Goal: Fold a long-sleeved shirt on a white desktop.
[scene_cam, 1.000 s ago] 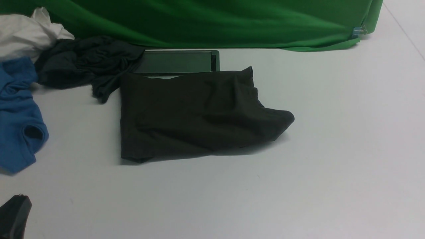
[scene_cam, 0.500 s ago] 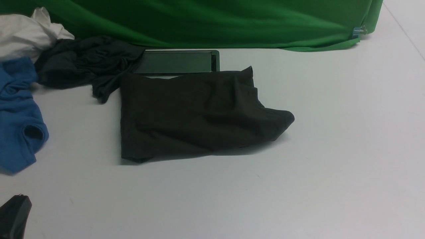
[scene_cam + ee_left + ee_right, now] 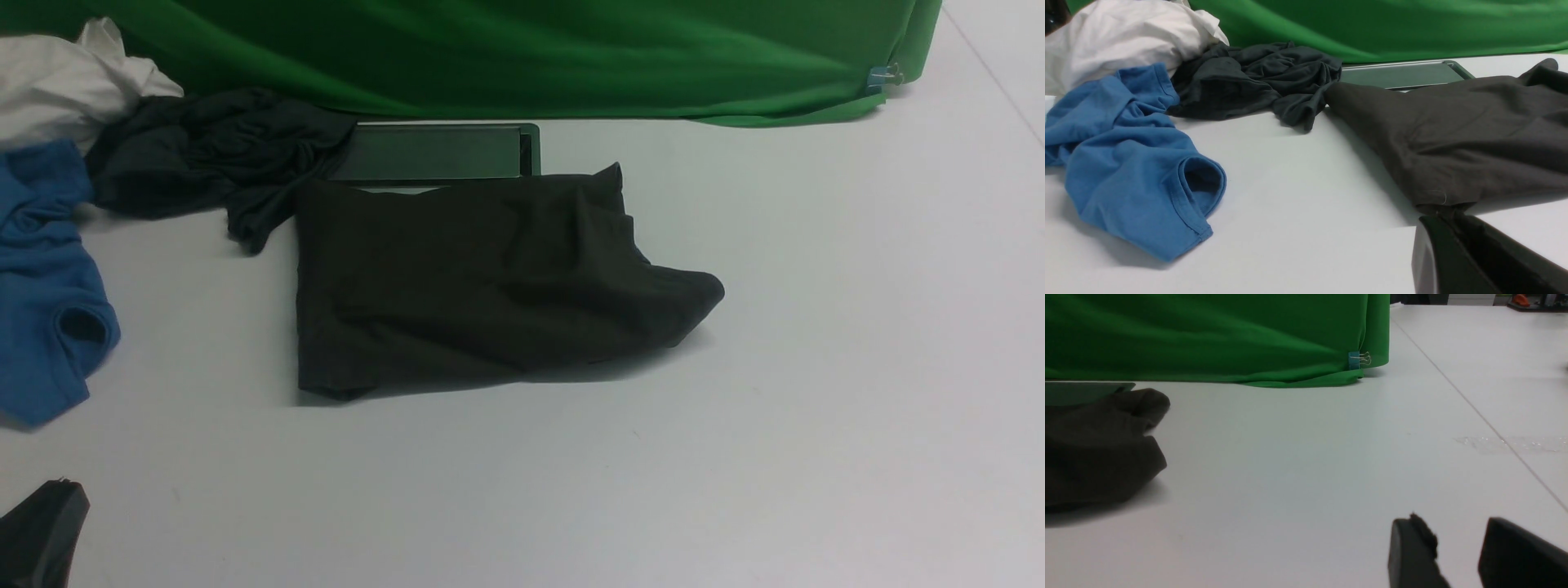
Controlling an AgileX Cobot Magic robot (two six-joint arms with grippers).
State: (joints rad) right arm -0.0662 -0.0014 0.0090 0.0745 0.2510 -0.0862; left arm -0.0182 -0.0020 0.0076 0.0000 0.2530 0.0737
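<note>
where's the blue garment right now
The blue garment lies crumpled on the desktop at the far left of the front view, left of the folded shirt, with the dark grey garment and white cloth behind it.

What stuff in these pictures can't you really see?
- Shirt sleeves, label, print: folded inside the long-sleeved shirt, front view.
- Dark tray: partly covered by that shirt and the grey-green garment.
- Left claw: cut off by the front view's corner; shut in its own wrist view.
- Right claw: outside the front view; only its open tips show.
- White cloth: cropped at the edge.
</note>
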